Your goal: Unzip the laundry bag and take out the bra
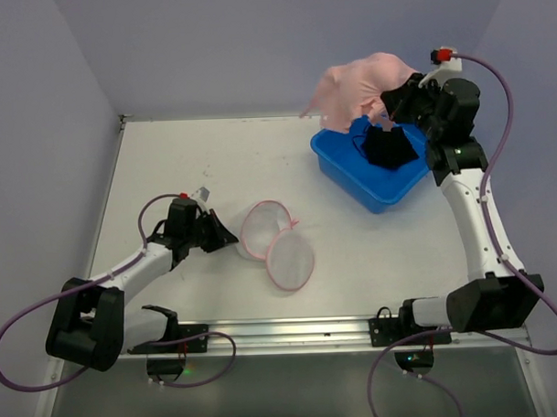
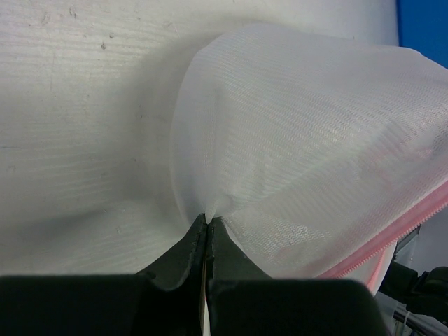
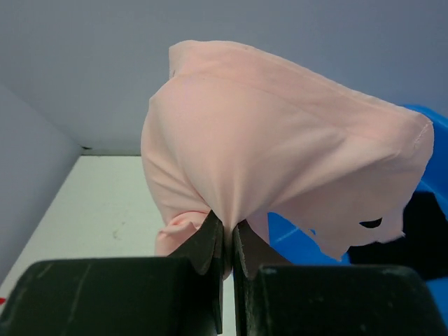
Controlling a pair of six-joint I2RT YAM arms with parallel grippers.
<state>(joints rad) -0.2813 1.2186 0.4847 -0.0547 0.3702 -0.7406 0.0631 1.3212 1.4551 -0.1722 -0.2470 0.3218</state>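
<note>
The laundry bag (image 1: 278,242) is a white mesh pouch with pink trim, lying open on the table, its round lid flopped toward the front. My left gripper (image 1: 226,236) is shut on the bag's left mesh wall (image 2: 294,140); the pink zipper (image 2: 399,234) runs along its lower right. My right gripper (image 1: 395,99) is shut on the pale pink bra (image 1: 357,91) and holds it in the air above the far edge of the blue bin (image 1: 350,169). The bra (image 3: 280,140) drapes over my fingertips in the right wrist view.
The blue plastic bin holds a black garment (image 1: 389,148), also seen at the right edge of the right wrist view (image 3: 427,231). Grey walls enclose the table's back and sides. A metal rail (image 1: 283,332) runs along the front edge.
</note>
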